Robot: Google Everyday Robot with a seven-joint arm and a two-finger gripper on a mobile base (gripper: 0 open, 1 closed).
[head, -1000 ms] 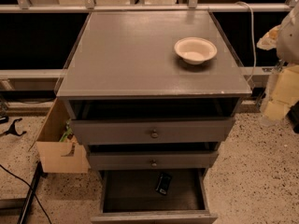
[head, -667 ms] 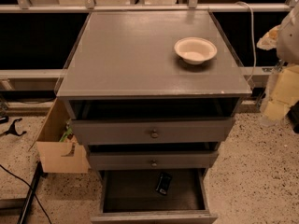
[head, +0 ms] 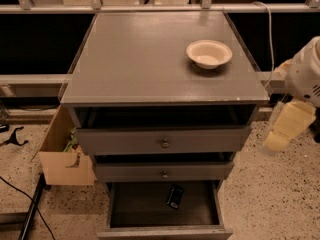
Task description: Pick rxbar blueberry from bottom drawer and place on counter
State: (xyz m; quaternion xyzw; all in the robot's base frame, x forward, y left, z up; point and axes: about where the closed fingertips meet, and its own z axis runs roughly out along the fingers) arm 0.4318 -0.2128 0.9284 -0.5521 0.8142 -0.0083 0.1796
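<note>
The rxbar blueberry [head: 174,196], a small dark bar, lies flat inside the open bottom drawer [head: 165,232], near its back middle. The grey counter [head: 145,59] tops the cabinet. My gripper [head: 276,141], pale yellow under a white arm, hangs at the right edge of the view, beside the cabinet at about the height of the top drawer. It is well to the right of and above the bar, and it holds nothing that I can see.
A cream bowl [head: 209,53] sits on the counter's right rear part. The two knobbed upper drawers [head: 163,143] stand slightly pulled out. An open cardboard box [head: 62,160] stands on the floor to the cabinet's left. A black cable [head: 25,199] runs across the floor at left.
</note>
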